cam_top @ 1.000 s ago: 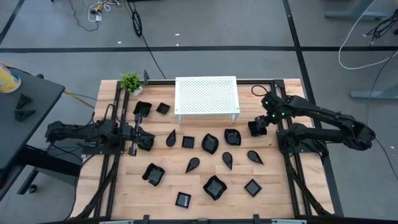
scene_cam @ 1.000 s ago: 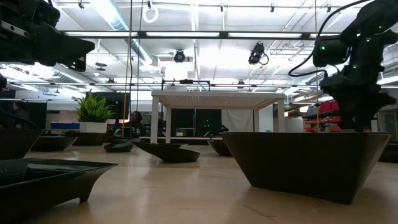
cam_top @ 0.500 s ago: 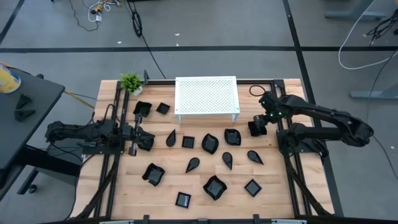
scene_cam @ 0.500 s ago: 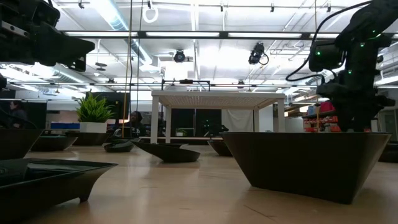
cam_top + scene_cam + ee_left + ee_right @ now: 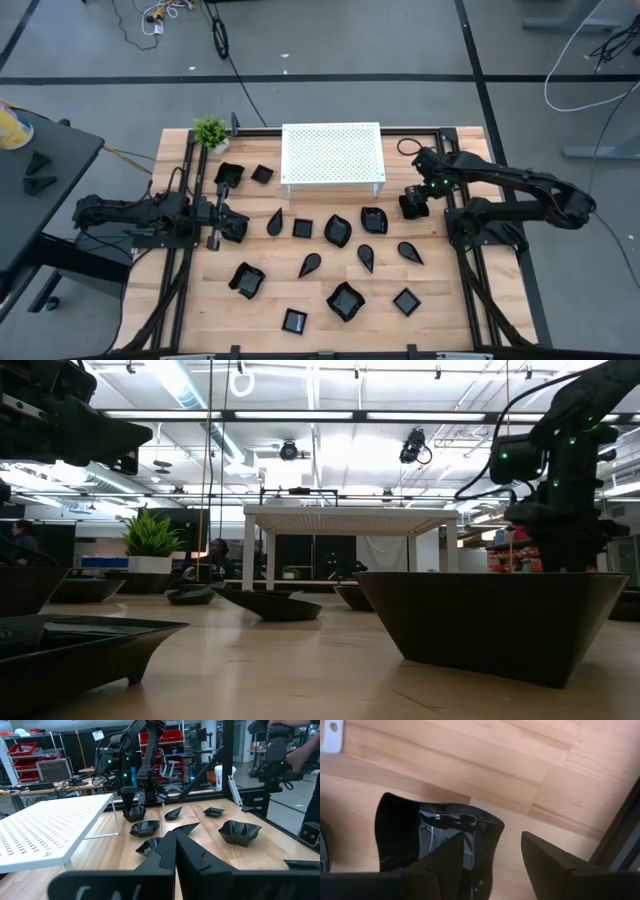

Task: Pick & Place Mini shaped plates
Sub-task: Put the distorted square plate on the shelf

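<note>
- Since the earlier frames, the right arm's elbow and wrist are shifting slightly toward the white perforated stand [image 5: 332, 153], while the left arm is staying put.
- Right gripper [image 5: 492, 857] is standing with its fingers partly open, pointing down over a wavy-edged black plate [image 5: 432, 837]; one finger [image 5: 445, 862] is sitting inside the plate's rim, the other [image 5: 547, 857] is outside it over bare wood. Whether a finger is touching the rim cannot be told.
- From above, that right gripper [image 5: 413, 205] is sitting just beside the stand's right front leg, with another rounded plate [image 5: 374, 219] close by.
- Left gripper [image 5: 232, 227] is held up above the table's left side, its fingers [image 5: 175, 855] pressed together, holding nothing.
- Mini shaped plates are lying scattered over the light wooden table [image 5: 190, 310]: a square plate [image 5: 294, 321] near the front edge, a teardrop plate [image 5: 310, 265] mid-table, two more plates beside the small green potted plant [image 5: 211, 131].
- Beyond the table, grey floor with cables is showing, and the low view is looking into a lit workshop ceiling.
</note>
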`<control>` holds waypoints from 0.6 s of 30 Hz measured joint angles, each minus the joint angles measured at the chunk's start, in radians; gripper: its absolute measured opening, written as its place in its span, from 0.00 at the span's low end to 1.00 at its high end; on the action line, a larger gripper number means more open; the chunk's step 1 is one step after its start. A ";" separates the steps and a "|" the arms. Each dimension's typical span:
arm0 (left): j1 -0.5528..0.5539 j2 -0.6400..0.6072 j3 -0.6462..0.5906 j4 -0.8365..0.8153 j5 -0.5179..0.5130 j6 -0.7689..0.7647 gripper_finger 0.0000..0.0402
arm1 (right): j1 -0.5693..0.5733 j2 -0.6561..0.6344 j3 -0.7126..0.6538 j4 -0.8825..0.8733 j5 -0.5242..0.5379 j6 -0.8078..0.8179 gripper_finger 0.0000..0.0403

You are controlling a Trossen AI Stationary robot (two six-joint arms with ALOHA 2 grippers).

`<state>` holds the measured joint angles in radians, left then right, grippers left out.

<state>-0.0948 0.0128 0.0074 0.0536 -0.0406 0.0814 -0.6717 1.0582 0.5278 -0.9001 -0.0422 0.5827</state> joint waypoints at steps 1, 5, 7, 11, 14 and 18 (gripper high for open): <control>0.000 0.000 0.000 0.000 0.000 0.000 0.01 | 0.002 0.004 0.000 0.000 0.000 0.000 0.50; 0.000 0.000 0.000 0.000 0.000 0.000 0.01 | 0.017 0.016 0.000 -0.001 0.000 0.001 0.50; 0.000 0.000 0.000 0.000 0.000 0.000 0.01 | 0.025 0.023 0.000 -0.001 0.000 0.007 0.50; 0.000 0.000 0.000 0.000 0.000 0.000 0.01 | 0.040 0.040 0.000 -0.001 0.000 0.009 0.50; 0.000 0.000 0.000 0.000 0.000 0.000 0.01 | 0.042 0.054 0.000 0.004 0.000 0.011 0.50; 0.000 0.000 0.000 0.000 0.000 0.000 0.01 | 0.042 0.061 0.000 0.017 0.000 0.011 0.50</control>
<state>-0.0948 0.0128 0.0071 0.0536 -0.0410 0.0814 -0.6300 1.1194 0.5278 -0.8826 -0.0422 0.5938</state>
